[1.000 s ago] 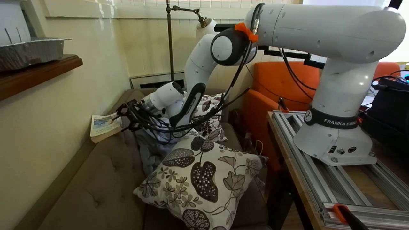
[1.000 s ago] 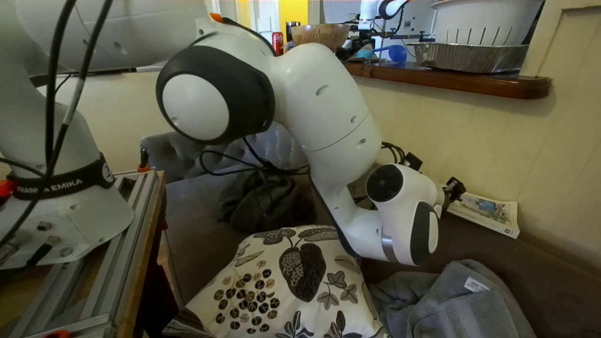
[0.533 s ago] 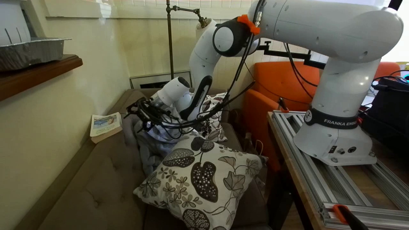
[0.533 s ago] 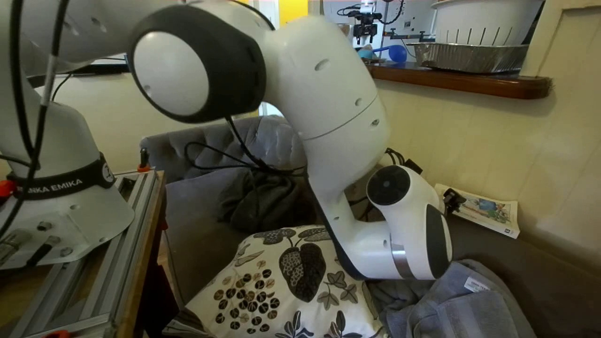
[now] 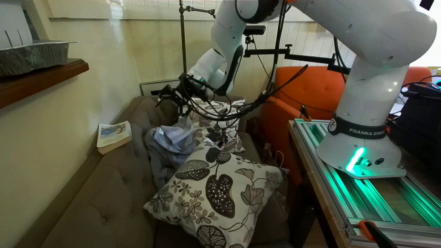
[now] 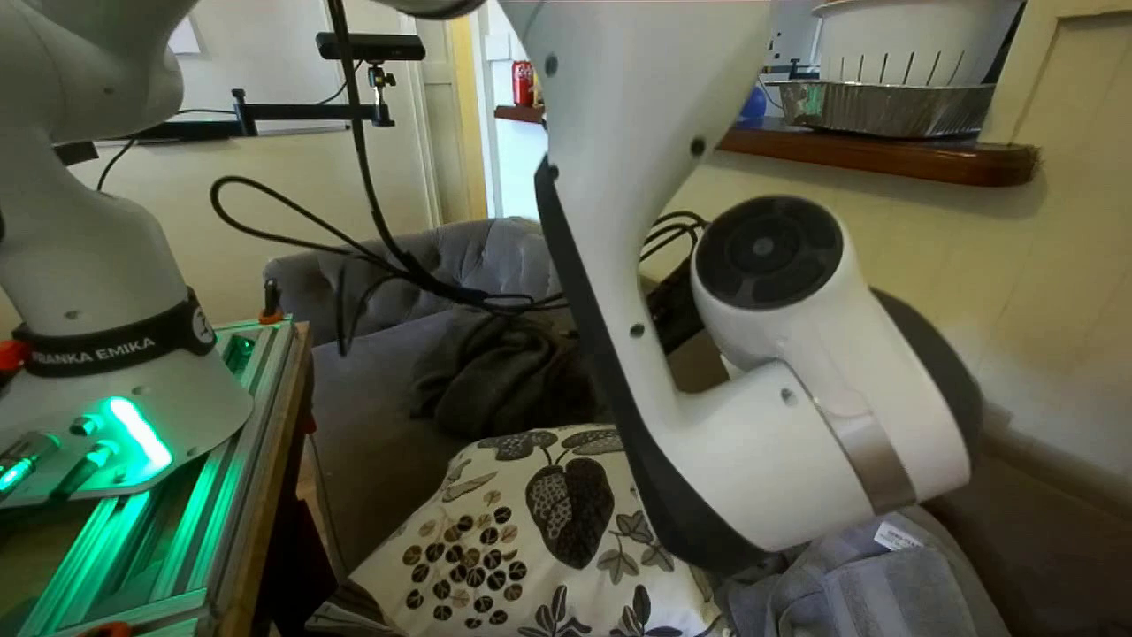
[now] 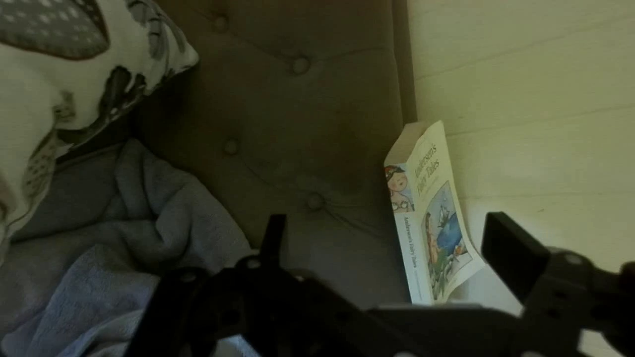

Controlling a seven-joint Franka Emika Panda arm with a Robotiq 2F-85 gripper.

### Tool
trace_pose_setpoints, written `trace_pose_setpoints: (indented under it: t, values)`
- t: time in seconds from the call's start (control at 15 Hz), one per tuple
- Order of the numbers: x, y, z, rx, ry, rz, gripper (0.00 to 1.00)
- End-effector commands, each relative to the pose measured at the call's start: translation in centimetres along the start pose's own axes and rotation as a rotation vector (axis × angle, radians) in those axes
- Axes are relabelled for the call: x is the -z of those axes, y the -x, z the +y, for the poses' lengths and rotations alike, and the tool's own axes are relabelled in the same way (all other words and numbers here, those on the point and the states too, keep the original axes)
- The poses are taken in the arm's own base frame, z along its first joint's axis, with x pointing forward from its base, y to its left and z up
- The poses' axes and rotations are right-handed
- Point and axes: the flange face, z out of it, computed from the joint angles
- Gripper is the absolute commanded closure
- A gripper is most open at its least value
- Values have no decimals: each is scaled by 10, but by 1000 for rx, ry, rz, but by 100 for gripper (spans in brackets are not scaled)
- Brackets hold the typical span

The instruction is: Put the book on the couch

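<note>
The book, a thick paperback with a pale cover and a blue picture, rests tilted on top of the couch backrest against the wall; it shows in an exterior view [image 5: 113,135] and in the wrist view [image 7: 429,213]. The tufted grey-brown couch [image 5: 103,199] runs along the wall. My gripper [image 5: 171,107] is open and empty, above the couch and away from the book. In the wrist view my gripper [image 7: 387,227] has its fingers wide apart, with the book farther off between them. In an exterior view the arm [image 6: 778,425] hides the gripper and the book.
Patterned pillows [image 5: 220,193] and a grey towel [image 5: 174,139] lie on the couch. A wooden shelf [image 6: 867,152] with a foil tray [image 6: 884,108] juts from the wall. A dark cloth [image 6: 504,380] lies farther along. A lamp pole [image 5: 183,51] stands behind the arm.
My gripper has moved away from the book, up and to the right in an exterior view. The book has not visibly moved. A green light now shows on the robot base.
</note>
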Motion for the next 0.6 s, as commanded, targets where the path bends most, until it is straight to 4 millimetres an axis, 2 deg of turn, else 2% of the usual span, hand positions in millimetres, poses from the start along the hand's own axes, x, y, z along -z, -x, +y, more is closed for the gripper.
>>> trace_pose_setpoints:
  t: [0.0, 0.07, 0.13, 0.27, 0.4, 0.53]
  values:
    - [67, 39, -32, 96, 141, 24, 0]
    - [81, 51, -36, 152, 177, 23, 0]
    - [95, 59, -53, 201, 212, 25, 0]
    - [116, 83, -72, 302, 278, 9, 0]
    - [131, 108, -93, 400, 351, 4, 0]
    - [141, 123, -102, 483, 432, 56, 0]
